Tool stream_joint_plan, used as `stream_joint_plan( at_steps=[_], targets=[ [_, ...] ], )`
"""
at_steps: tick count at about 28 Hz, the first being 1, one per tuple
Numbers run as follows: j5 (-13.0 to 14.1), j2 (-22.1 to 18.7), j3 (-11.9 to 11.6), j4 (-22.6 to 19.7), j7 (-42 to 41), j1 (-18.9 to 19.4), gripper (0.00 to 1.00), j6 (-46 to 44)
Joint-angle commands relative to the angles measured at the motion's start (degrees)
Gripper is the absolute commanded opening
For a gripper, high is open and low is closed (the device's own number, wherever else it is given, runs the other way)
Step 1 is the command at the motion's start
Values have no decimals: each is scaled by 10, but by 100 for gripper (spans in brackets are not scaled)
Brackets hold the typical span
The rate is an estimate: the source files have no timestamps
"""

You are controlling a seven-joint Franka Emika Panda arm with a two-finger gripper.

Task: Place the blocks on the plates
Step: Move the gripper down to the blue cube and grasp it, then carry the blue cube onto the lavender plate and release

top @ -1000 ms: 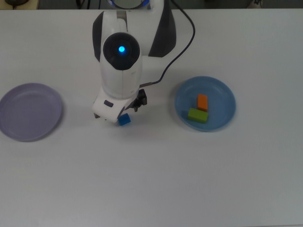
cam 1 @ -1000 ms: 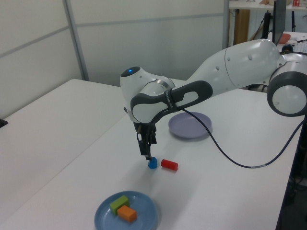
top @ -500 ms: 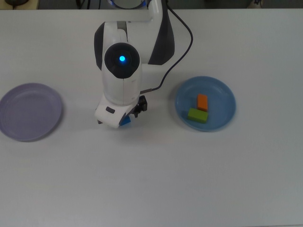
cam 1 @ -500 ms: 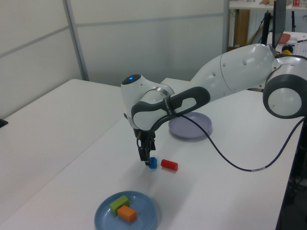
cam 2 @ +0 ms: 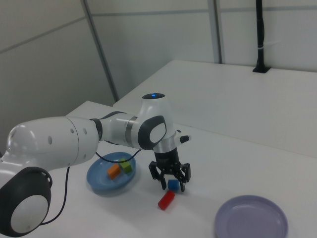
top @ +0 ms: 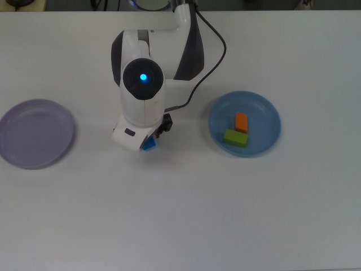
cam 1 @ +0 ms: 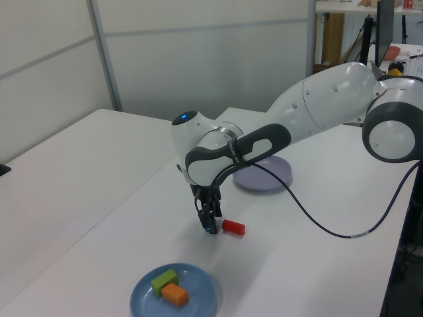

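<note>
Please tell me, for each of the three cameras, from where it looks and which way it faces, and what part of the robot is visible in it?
Top view: overhead, looking straight down at the table; the arm enters from the top edge and covers most of the blue cube.
Left view: raised beside the table, blue plate near, lilac plate far; the arm reaches in from the left view's right.
Right view: the opposite side, lilac plate near; the arm comes from the right view's left, gripper open around the cube.
Left and right views both show the red cylinder.
</note>
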Motion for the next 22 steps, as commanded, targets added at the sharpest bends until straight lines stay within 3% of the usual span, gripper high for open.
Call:
stream_joint_plan(
  at_steps=[1,3,6,10,17,22],
  targets=[
    [10,-9,-1,-8,-5,-2,36,-1],
    [15,-9,-1,-5,-2,-3,27,1],
    [28,-10,-1,-4,-2,-4,23,1],
    [36,-11,-1,-1,-2,-8,8,1],
    [36,-40,-4,-1,-6,-33,7,-6],
    [28,-48,-5,17,-10,-76,7,-5]
  ],
)
